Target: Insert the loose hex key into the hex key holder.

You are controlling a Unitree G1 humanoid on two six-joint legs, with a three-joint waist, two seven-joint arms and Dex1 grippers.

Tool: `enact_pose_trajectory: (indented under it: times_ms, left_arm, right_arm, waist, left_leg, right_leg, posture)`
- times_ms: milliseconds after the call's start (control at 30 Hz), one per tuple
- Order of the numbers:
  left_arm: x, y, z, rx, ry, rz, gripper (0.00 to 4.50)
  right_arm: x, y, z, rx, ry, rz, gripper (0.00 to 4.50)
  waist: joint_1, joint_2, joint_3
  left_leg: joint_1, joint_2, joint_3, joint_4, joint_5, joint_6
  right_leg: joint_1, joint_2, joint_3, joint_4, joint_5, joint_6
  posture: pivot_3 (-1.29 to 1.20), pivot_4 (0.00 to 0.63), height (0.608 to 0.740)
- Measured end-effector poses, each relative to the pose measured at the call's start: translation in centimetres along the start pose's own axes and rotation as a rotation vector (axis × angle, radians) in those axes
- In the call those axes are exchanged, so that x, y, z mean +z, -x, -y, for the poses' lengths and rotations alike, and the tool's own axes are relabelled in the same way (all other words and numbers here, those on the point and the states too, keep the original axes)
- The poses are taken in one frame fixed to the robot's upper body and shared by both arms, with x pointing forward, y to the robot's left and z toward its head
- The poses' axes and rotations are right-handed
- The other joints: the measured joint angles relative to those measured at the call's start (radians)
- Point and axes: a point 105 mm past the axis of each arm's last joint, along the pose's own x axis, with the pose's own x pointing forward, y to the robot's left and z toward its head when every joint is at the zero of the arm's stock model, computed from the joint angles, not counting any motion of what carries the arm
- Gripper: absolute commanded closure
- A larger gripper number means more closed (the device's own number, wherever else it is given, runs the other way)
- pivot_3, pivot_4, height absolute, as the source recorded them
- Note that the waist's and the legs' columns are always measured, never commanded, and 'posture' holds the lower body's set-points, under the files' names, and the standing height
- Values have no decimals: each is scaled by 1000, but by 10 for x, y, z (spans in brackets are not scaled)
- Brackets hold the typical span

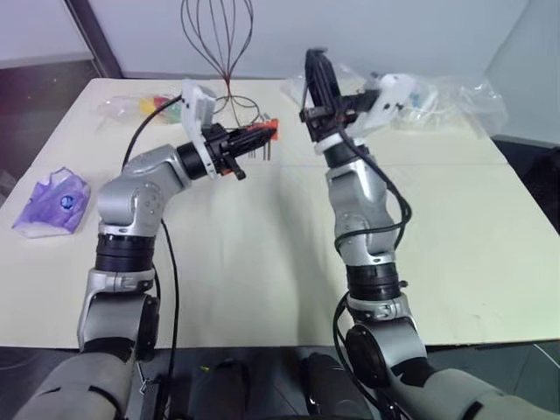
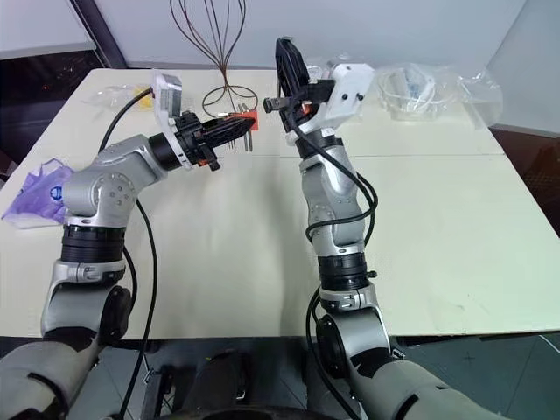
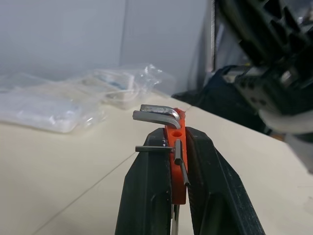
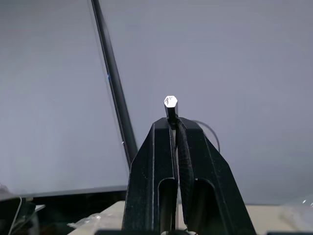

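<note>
My left gripper is shut on the hex key holder, an orange-red block held above the back of the table. A few short grey keys stick out of the block, two with bent ends on top. To its right, my right gripper is raised and points steeply upward. It is shut on the loose hex key, whose bright hexagonal end pokes out just past the fingertips. The key's long arm hangs outside the fingers, on their left side. The two grippers are close together but apart.
A dark wire frame stands at the table's back edge behind the holder. Clear plastic bags lie at the back right. A packet with coloured pieces is at the back left, and a purple bag at the left edge.
</note>
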Motion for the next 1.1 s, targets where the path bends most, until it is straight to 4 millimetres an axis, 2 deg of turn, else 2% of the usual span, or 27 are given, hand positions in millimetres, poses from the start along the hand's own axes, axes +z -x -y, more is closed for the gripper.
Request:
enact_pose_trajectory:
  times_ms: [133,500,1100]
  left_arm:
    - [-1,1,1,-14,8,-14,4500]
    - [-1,3,1,-14,15,-33,4500]
    - [4,1,8,-39,13,-20,4500]
  right_arm:
    - [-12,0,-10,28,21,-2,4441]
    - [-23,1,-26,83,26,-7,4441]
    - [-23,-1,-26,74,40,2,4441]
  waist:
    - [-15,0,0]
    - [-18,0,0]
    - [-18,0,0]
  left_leg:
    - [0,0,0,0,0,0]
    - [0,1,-1,0,0,0]
    - [0,1,-1,0,0,0]
  right_leg:
    - [0,0,0,1,0,0]
    - [0,0,0,1,0,0]
    - [-1,0,0,1,0,0]
  posture:
    - [0,150,740]
    - [0,150,740]
    - [0,150,740]
